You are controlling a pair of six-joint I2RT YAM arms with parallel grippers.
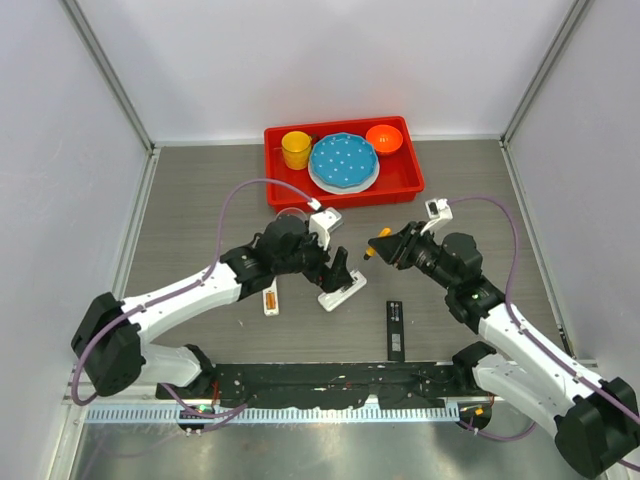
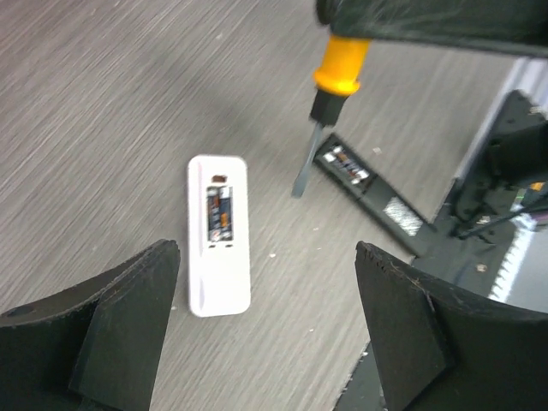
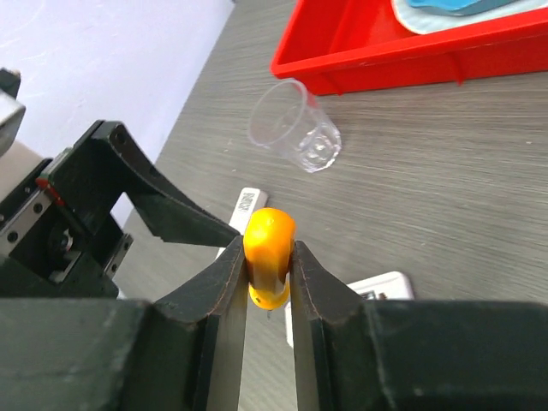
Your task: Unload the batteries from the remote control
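Your left gripper (image 2: 267, 251) hangs open over the white remote (image 2: 218, 282) holding batteries (image 2: 221, 214); your right gripper (image 3: 270, 257) pinches the orange screwdriver (image 3: 270, 233).

Left arm (image 1: 190, 290) reaches toward the desk's centre; left gripper (image 1: 338, 270) pointing more sideways than down, jaws wide apart, holding nothing. Right arm (image 1: 510, 330) angles inward; right gripper (image 3: 270, 248) clamped on screwdriver (image 2: 341, 67) handle.

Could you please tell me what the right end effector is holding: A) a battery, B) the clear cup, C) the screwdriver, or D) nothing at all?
C: the right end effector is shut on the orange handle of the screwdriver.
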